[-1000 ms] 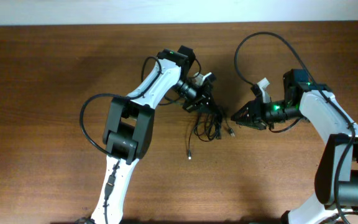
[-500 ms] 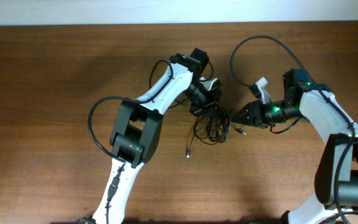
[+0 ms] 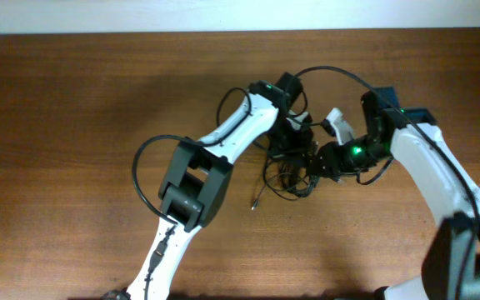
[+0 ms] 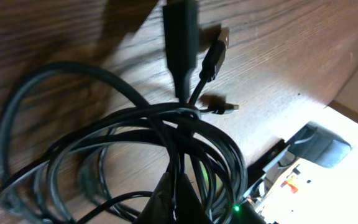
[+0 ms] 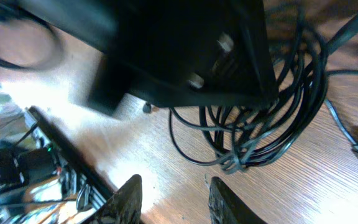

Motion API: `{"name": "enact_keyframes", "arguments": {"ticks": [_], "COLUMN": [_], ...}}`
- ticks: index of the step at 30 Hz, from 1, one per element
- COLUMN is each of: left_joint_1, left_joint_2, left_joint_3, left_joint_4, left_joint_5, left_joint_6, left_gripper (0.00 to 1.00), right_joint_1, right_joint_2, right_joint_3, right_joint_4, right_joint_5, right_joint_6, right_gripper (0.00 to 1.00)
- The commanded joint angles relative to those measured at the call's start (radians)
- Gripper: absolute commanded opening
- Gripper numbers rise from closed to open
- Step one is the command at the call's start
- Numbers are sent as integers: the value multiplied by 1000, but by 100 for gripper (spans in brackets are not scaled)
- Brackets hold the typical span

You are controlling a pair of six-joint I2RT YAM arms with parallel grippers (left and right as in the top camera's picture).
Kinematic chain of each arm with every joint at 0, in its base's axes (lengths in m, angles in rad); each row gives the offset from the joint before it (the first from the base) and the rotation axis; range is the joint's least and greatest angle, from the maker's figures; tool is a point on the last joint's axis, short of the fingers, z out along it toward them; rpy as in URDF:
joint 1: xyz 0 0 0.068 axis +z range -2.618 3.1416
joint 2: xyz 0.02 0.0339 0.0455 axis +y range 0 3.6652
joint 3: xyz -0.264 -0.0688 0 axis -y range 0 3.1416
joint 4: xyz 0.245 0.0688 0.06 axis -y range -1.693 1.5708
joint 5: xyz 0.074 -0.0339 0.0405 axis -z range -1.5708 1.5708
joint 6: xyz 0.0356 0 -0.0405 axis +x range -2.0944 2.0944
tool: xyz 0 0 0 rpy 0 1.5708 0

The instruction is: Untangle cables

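The left gripper [image 4: 176,198] is closed, its dark fingertips pinched together on strands of the cables [image 4: 135,143]. From the pinch, the cables spread in several overlapping loops on the wooden table [image 4: 55,37]. Past the loops, a long plug [image 4: 180,43] and a shorter plug [image 4: 215,53] lie side by side on the wood. The right gripper [image 5: 176,200] is open, its two fingers apart over bare wood with nothing between them. The coil lies just ahead of it, partly under the black body of the left gripper. From overhead, the bundle sits near the middle of the table, with the left gripper at its far edge and the right gripper just beside its right side. One loose cord trails toward the near left and ends in a small plug [image 3: 255,203]. The white left arm [image 3: 223,142] reaches in from the near edge, and the right arm [image 3: 427,162] comes in from the right.
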Motion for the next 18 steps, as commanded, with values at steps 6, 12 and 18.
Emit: {"name": "enact_keyframes", "arguments": {"ticks": [6, 12, 18], "left_joint_1": [-27, 71, 146], "left_joint_2": [-18, -85, -85], "left_joint_3": [44, 95, 94], "left_joint_4": [18, -42, -90], "left_joint_5": [-41, -82, -123], "left_joint_6": [-8, 3, 41], "left_gripper": [38, 58, 45], "right_joint_1": [-4, -3, -3], "right_joint_2": [-65, -65, -64], "right_joint_3": [21, 19, -65], "right_joint_4": [-40, -66, -29], "right_joint_5": [144, 155, 158], "right_joint_6": [67, 68, 84], "right_gripper": [36, 40, 40]}}
